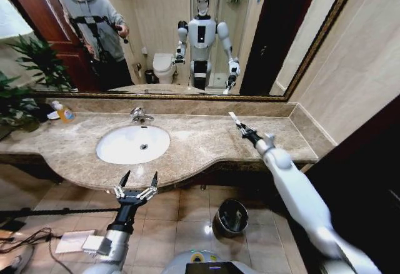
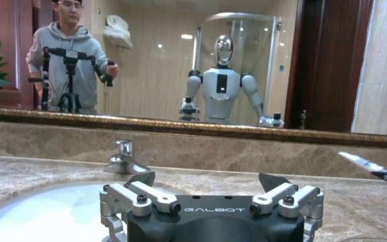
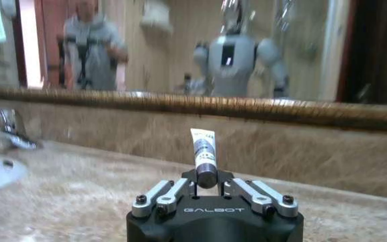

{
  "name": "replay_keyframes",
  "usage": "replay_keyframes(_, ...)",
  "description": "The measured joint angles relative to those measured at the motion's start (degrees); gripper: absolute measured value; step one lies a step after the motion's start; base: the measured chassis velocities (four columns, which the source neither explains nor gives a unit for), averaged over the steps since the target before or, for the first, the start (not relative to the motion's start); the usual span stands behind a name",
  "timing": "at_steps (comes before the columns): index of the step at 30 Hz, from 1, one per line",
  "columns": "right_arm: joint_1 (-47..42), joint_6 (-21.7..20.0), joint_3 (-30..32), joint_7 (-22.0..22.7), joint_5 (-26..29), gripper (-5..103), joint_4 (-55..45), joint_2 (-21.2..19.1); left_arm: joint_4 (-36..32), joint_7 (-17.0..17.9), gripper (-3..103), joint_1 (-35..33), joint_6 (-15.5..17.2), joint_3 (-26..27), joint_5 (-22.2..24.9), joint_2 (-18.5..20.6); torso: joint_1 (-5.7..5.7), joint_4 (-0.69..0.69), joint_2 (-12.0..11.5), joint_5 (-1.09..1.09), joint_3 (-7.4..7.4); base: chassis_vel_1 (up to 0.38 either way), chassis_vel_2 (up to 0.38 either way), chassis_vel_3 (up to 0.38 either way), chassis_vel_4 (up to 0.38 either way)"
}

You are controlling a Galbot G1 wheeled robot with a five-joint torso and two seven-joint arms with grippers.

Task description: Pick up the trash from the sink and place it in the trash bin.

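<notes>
Head view: the right hand (image 1: 244, 130) grips a small white tube (image 1: 235, 120) by its dark cap over the bench (image 1: 206, 142), its long axis pointing toward the mirror. The trash bin (image 1: 230, 217) stands on the floor below, nearer this arm. The left hand (image 1: 137, 183) hangs wide apart before the sink (image 1: 133, 144), whose basin looks bare.

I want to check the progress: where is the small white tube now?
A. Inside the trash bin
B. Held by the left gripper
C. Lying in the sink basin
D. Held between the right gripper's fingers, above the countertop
D: the right gripper is shut on the small white tube above the countertop.
</notes>
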State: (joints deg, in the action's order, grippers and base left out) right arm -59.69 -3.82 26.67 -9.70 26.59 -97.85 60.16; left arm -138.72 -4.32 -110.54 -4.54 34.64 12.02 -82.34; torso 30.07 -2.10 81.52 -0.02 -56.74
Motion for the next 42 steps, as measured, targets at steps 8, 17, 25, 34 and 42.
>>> replay_keyframes(8, -20.54, 9.45, 3.70, 5.84, -5.32, 18, -13.34, 6.04, 0.00, 0.00, 100, 0.00, 0.00, 0.00, 0.00, 0.00, 0.00, -0.01, 0.00, 0.01, 0.00, 0.000, 0.000, 0.000, 0.000)
replay_keyframes(17, -35.28, 19.81, 4.89, 7.19, -12.79, 18, -14.18, 15.31, 0.00, 0.00, 100, 0.00, 0.00, 0.00, 0.00, 0.00, 0.00, -0.01, 0.00, 0.01, 0.00, 0.000, 0.000, 0.000, 0.000)
replay_keyframes(25, -36.85, 26.53, 4.22, 9.24, -15.86, 18, -3.99, 20.92, 0.00, 0.00, 100, 0.00, 0.00, 0.00, 0.00, 0.00, 0.00, -0.01, 0.00, 0.01, -0.01, 0.000, 0.000, 0.000, 0.000)
replay_keyframes(34, -31.45, 26.96, 3.63, 8.08, -19.35, 18, 10.67, 19.53, 0.00, 0.00, 100, 0.00, 0.00, 0.00, 0.00, 0.00, 0.01, -0.01, -0.01, 0.01, -0.01, 0.000, 0.000, 0.000, 0.000)
replay_keyframes(42, -25.04, 22.72, 3.29, 7.15, -25.17, 18, 26.11, 19.18, 0.00, 0.00, 100, 0.00, 0.00, 0.00, 0.00, 0.00, 0.01, -0.01, -0.01, 0.02, -0.01, 0.000, 0.000, 0.000, 0.000)
